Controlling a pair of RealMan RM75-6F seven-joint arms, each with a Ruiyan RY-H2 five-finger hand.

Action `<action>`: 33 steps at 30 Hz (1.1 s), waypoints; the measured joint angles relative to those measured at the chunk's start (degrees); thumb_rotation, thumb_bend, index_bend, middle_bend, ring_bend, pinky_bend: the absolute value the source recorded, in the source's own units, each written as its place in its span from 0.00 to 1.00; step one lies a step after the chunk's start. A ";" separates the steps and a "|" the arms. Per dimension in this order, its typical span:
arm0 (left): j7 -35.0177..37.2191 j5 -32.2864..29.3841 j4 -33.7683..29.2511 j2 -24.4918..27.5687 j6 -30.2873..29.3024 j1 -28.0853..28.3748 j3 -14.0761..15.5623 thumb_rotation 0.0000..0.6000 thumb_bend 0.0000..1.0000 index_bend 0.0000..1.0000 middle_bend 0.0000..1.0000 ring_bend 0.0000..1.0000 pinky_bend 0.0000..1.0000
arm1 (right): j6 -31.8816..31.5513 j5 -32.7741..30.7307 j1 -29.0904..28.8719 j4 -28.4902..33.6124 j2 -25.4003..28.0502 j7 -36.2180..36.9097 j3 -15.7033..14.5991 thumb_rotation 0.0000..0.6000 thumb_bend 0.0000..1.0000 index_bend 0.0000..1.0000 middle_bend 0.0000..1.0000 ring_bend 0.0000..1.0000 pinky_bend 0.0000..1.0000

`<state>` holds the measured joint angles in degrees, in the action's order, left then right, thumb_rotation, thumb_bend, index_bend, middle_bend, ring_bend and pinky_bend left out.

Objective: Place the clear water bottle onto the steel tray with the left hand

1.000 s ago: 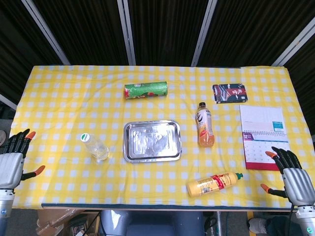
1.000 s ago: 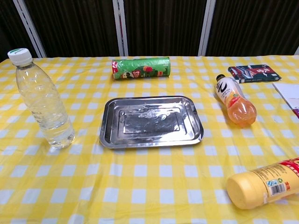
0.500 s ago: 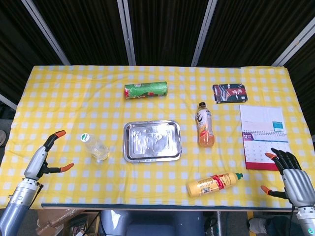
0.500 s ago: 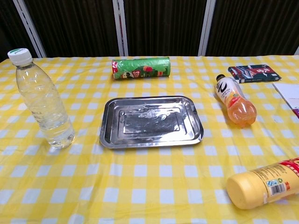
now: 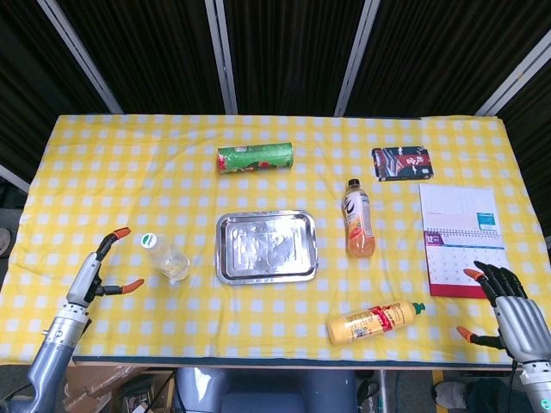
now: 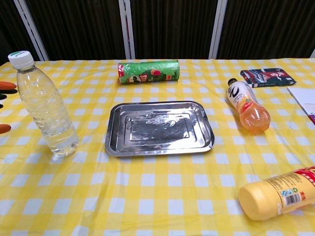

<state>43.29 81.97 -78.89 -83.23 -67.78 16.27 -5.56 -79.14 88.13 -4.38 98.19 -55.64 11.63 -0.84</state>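
Observation:
The clear water bottle (image 5: pixel 166 257) (image 6: pixel 44 106) stands upright with a white-green cap, left of the steel tray (image 5: pixel 266 247) (image 6: pixel 158 128), which lies bare in the middle of the table. My left hand (image 5: pixel 96 271) hovers just left of the bottle, fingers spread, holding nothing; only its orange fingertips (image 6: pixel 6 85) show at the chest view's left edge. My right hand (image 5: pixel 510 311) hovers open at the table's front right corner, far from the bottle.
A green snack can (image 5: pixel 255 158) lies behind the tray. An orange drink bottle (image 5: pixel 358 219) lies right of the tray, a yellow sauce bottle (image 5: pixel 375 321) near the front edge. A calendar (image 5: pixel 461 238) and a dark booklet (image 5: pixel 401 163) sit at the right.
My left hand has moved right from the table's left edge toward the water bottle, turning edge-on; its fingertips now enter the chest view. The right hand barely moved.

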 measured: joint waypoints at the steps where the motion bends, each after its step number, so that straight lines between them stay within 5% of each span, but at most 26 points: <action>1: 0.11 -0.05 0.81 -0.74 0.24 0.24 -0.03 1.00 0.12 0.14 0.07 0.00 0.00 | 0.09 0.00 -0.03 -0.01 0.01 0.03 -0.02 1.00 0.16 0.17 0.10 0.06 0.05; 23: -3.05 -0.45 3.12 -8.90 3.17 5.06 -1.15 1.00 0.17 0.18 0.09 0.00 0.00 | 1.26 0.00 -0.42 0.16 0.67 0.70 -0.43 1.00 0.16 0.17 0.10 0.06 0.05; 33: -3.71 -1.71 5.16 -12.34 3.86 5.57 -1.22 1.00 0.40 0.31 0.20 0.00 0.02 | 1.33 0.11 -0.43 -0.05 1.03 1.99 -0.51 1.00 0.16 0.17 0.10 0.06 0.05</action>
<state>39.57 80.26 -73.73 -95.57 -63.92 21.84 -6.78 -77.81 88.24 -4.81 98.15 -54.61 13.61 -1.35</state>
